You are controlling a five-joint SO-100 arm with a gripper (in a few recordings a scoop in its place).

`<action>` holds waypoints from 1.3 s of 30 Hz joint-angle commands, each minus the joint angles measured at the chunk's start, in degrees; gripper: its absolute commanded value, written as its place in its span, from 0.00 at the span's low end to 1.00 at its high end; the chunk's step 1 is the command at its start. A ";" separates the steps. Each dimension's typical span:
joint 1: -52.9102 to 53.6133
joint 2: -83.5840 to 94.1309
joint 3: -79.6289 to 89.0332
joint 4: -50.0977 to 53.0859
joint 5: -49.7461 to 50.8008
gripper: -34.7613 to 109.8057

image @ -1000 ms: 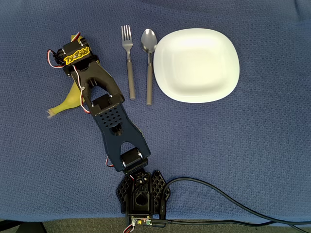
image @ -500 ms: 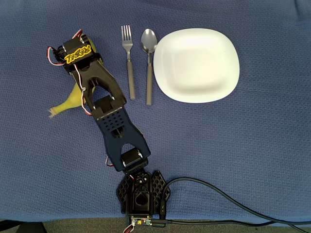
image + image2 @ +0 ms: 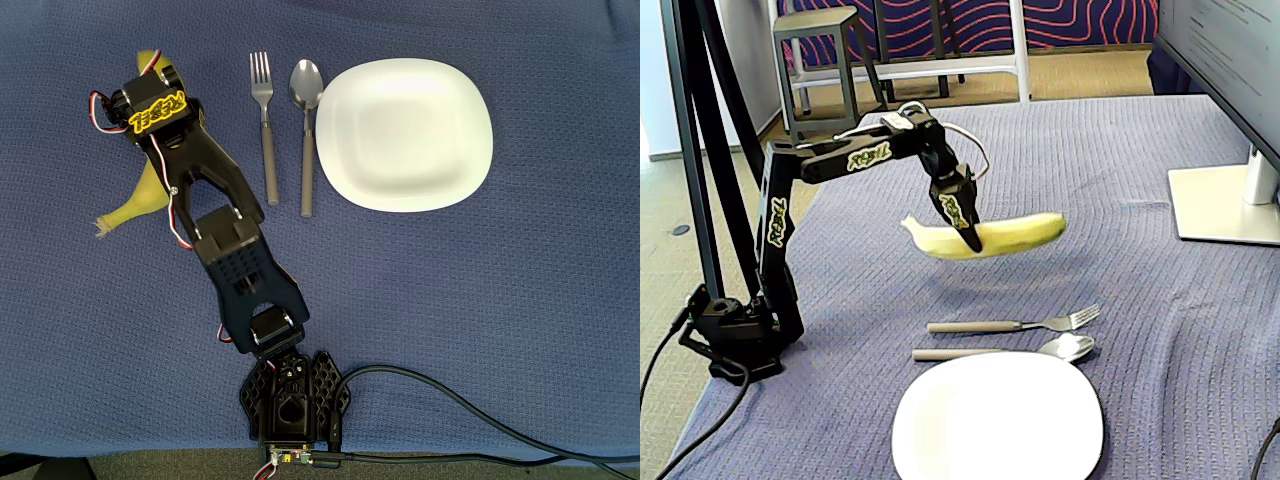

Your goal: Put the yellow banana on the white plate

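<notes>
While the blue cloth [image 3: 1160,290] spreads over the whole table, the white plate [image 3: 997,425] lies bare at its near edge in the fixed view, and the black arm [image 3: 830,160] reaches out from its base on the left. The gripper [image 3: 965,228] has its fingers shut around the middle of the yellow banana [image 3: 985,236], which hangs level and clear of the cloth, far beyond the fork [image 3: 1015,324] and spoon [image 3: 1005,350]. The step in hand looks to be the carry. Next, the arm likely has to swing the fruit over the cutlery toward the plate, then lower and let go.
</notes>
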 commanded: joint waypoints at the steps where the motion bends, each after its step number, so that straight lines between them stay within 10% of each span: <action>1: 2.99 11.87 0.53 0.97 -2.90 0.24; 39: 41.31 5.54 -6.15 -0.09 -18.02 0.24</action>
